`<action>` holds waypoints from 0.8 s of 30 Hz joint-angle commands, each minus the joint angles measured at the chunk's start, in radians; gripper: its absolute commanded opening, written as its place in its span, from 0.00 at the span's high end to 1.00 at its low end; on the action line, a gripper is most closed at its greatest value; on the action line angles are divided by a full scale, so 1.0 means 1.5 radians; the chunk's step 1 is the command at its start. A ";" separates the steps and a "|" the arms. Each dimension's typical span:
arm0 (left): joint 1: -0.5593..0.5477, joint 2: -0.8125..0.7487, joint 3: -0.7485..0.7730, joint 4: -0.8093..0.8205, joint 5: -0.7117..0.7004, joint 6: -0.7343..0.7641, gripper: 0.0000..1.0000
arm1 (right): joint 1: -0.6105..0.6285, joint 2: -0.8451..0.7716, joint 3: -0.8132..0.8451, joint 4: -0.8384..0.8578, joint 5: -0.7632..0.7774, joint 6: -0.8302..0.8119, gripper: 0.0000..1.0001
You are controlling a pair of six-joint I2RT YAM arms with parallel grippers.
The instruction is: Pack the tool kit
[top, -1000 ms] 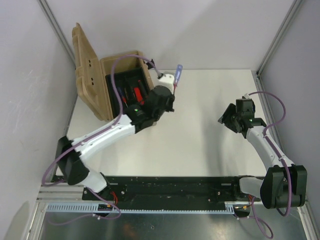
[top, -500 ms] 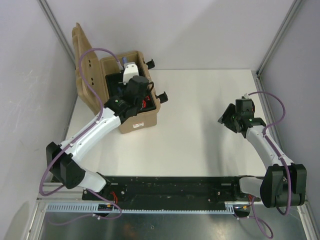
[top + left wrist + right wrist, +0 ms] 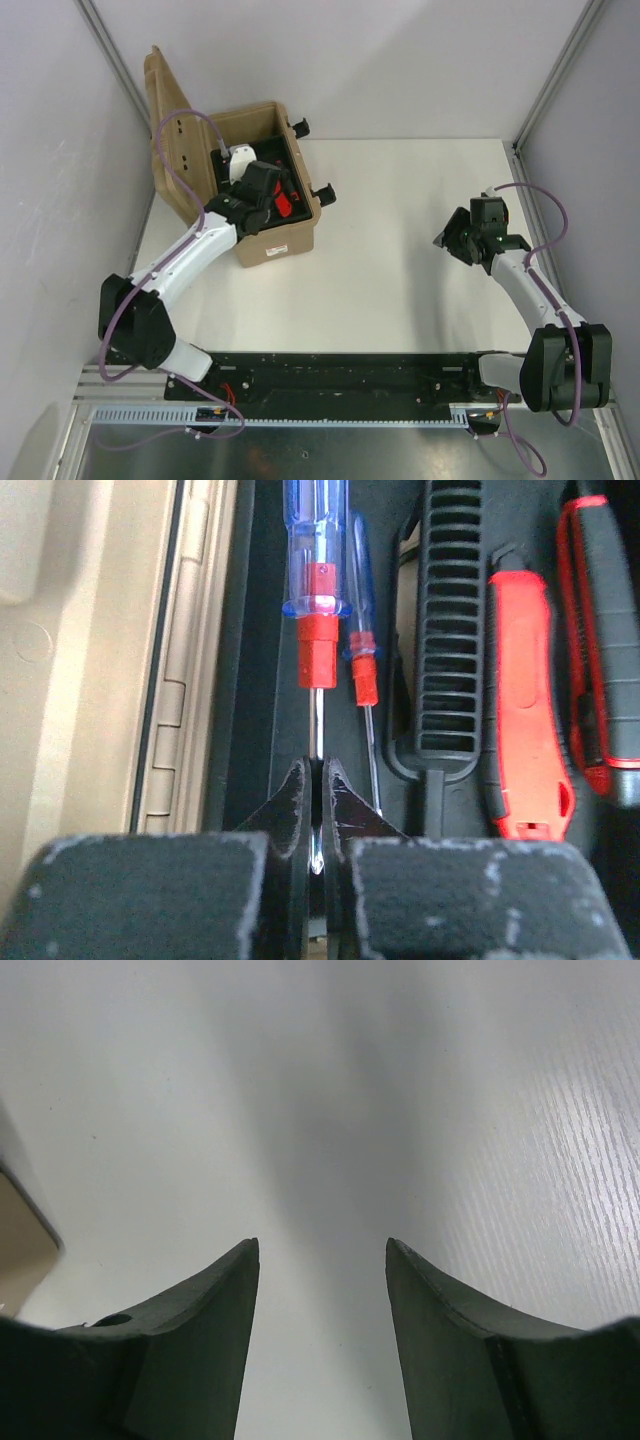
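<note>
Toolbox (image 3: 275, 240) is seen standing open at the far left of the table (image 3: 400, 270), its lid (image 3: 166, 100) tilted back toward the left wall. Two black latches (image 3: 327, 193) are seen sticking out of its right side. The left gripper (image 3: 318, 792) is reached down into the box over the black tray (image 3: 262, 630). Its jaws are drawn narrow and clamped on the metal shaft of a large screwdriver (image 3: 315, 580), whose red collar and clear blue handle are stretched straight ahead of the fingertips. Whether the handle is resting on the tray cannot be told.

Just to the right of the held shaft, a small screwdriver (image 3: 362, 640) of the same blue and red is laid parallel in the tray, close beside but not gripped. Further right of the fingers a black ribbed tool (image 3: 455, 630) is seated, then a red knife (image 3: 525, 710), and at the edge of the wrist view a red-black tool (image 3: 600, 650). To the left of the gripper the tan wall and hinge (image 3: 165, 740) of the lid are seen.

The right gripper (image 3: 322, 1280) is held well apart from the box, over the right side of the table. Its jaws are spread wide with nothing between them, and only bare white table is seen ahead of them. A tan corner is caught at the left edge of its wrist view.
</note>
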 commanded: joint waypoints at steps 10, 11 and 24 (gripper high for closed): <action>0.039 0.068 -0.022 0.008 -0.008 -0.048 0.99 | -0.001 0.004 0.002 0.020 -0.009 0.010 0.42; 0.041 0.073 -0.023 0.008 -0.006 -0.049 0.98 | -0.001 0.004 0.002 0.020 -0.008 0.010 0.42; 0.038 0.012 0.013 -0.023 -0.009 -0.041 0.44 | 0.000 0.006 0.001 0.022 -0.007 0.012 0.42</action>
